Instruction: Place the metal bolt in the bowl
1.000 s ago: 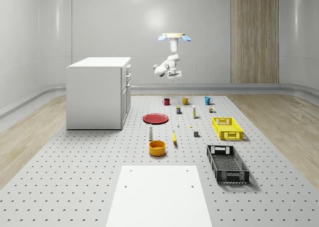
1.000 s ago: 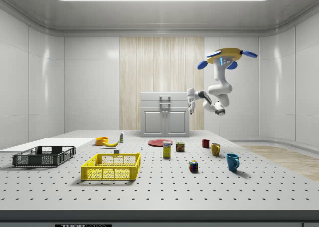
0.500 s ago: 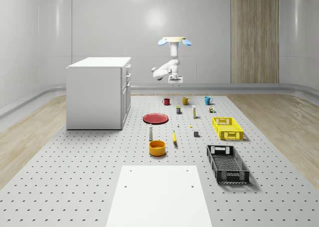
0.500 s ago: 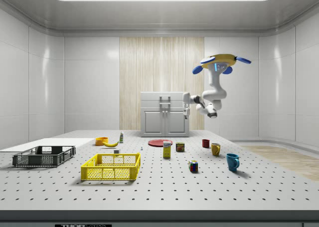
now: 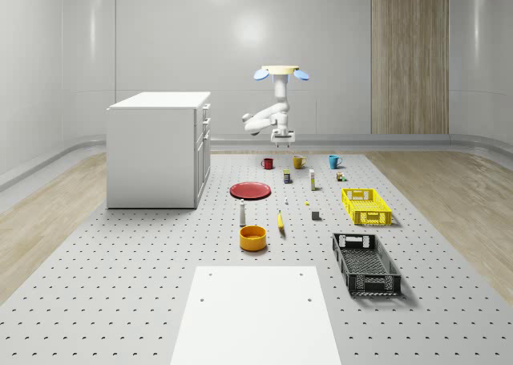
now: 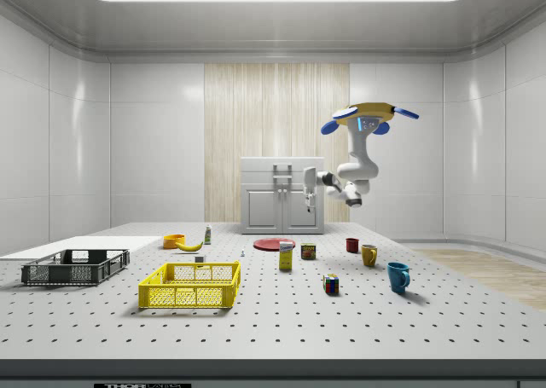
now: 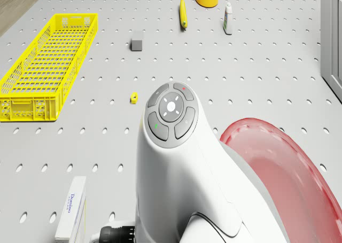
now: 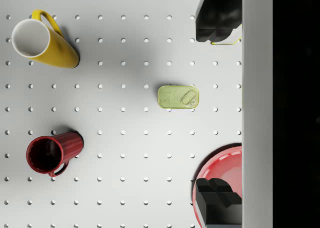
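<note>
Bolt [image 6: 243,252]: tiny, grey, standing on tabletop [image 5: 120,285]
Bowl [image 5: 252,237]: orange, round
Gripper [image 8: 218,110]: open wide — holds nothing
Drone [image 5: 280,71]: hovers over mugs [image 8: 42,40]

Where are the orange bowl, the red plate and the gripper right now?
orange bowl [image 5: 252,237]: whole-scene view, on its outer wall.
red plate [image 5: 250,190]: whole-scene view, on its flat middle.
gripper [image 8: 219,110]: wrist view, midway between the two black fingertips, above the table.
</note>
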### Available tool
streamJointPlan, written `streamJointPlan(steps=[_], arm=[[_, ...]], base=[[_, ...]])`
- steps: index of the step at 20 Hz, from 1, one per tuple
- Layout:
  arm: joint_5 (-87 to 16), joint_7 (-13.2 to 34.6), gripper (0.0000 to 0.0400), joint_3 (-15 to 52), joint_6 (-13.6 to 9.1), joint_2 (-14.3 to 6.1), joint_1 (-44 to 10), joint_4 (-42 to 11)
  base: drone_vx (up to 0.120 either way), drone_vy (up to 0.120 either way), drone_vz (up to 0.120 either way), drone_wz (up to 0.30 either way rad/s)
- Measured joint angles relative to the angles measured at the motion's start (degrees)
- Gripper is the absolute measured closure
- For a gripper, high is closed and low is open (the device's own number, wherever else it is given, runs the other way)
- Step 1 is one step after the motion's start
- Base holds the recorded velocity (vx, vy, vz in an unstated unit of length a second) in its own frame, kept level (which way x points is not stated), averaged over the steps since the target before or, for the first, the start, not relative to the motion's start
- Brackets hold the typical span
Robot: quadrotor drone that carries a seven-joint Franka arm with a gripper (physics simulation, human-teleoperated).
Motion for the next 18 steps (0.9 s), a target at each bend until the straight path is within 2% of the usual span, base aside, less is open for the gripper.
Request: streamJointPlan(steps=[13, 18], arm=[[2.0, 1.4, 0.0, 1.3, 3.3, -3.8, -1.5, 0.3], [2.7, 1.8, 0.0, 1.7, 4.6, -5.1, -1.9, 0.4]], base=[[0.12, 0.0, 0.0, 0.0], [0.12, 0.0, -0.104, 0.0]])
